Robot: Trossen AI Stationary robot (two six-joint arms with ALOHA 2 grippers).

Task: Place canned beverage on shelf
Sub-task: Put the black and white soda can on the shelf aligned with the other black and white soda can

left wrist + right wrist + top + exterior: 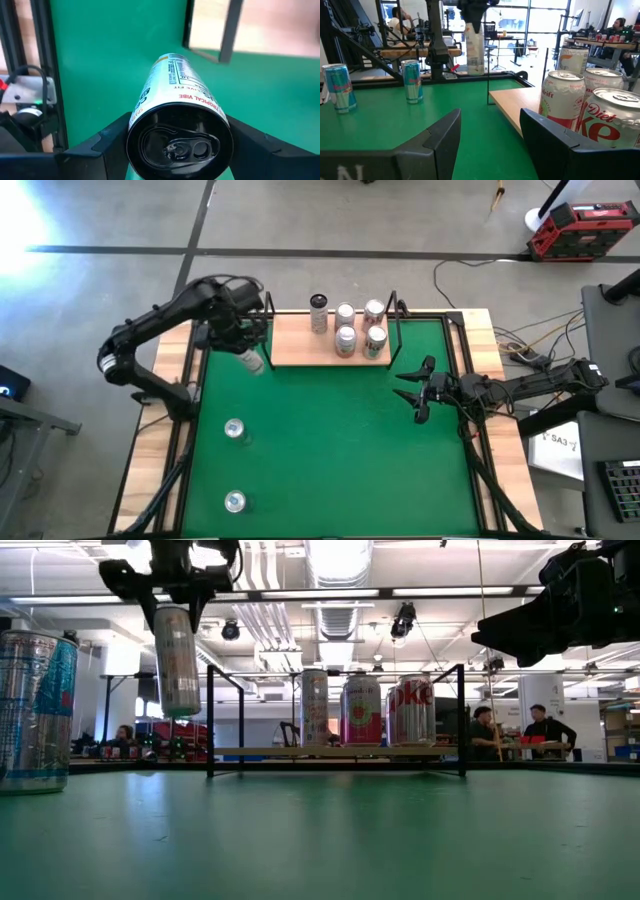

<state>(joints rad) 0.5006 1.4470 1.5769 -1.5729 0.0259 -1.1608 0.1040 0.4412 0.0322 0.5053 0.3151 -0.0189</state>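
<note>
The left gripper (243, 340) holds a slim can (250, 360) by its top, with the fingers (102, 145) pressed on both sides of it. The can hangs in the air above the green mat (330, 450), close to the left end of the shelf (300, 345). In the low view the can (177, 660) is lifted well off the mat and sits just left of the shelf's black post (210, 720). It is not on the wood board.

Five cans already stand on the shelf. A dark-topped can (319, 312) is near the middle of the back edge, and four silver-topped cans (360, 330) are bunched toward the right end.

Two more cans stand on the mat near its left edge. One can (234, 429) is about halfway down, and the other can (235, 501) is near the front left corner.

The right gripper (418, 388) waits over the right side of the mat, just in front of the shelf's right end. Its fingers are half open and hold nothing.

People (520, 730) sit at desks far behind the table.
</note>
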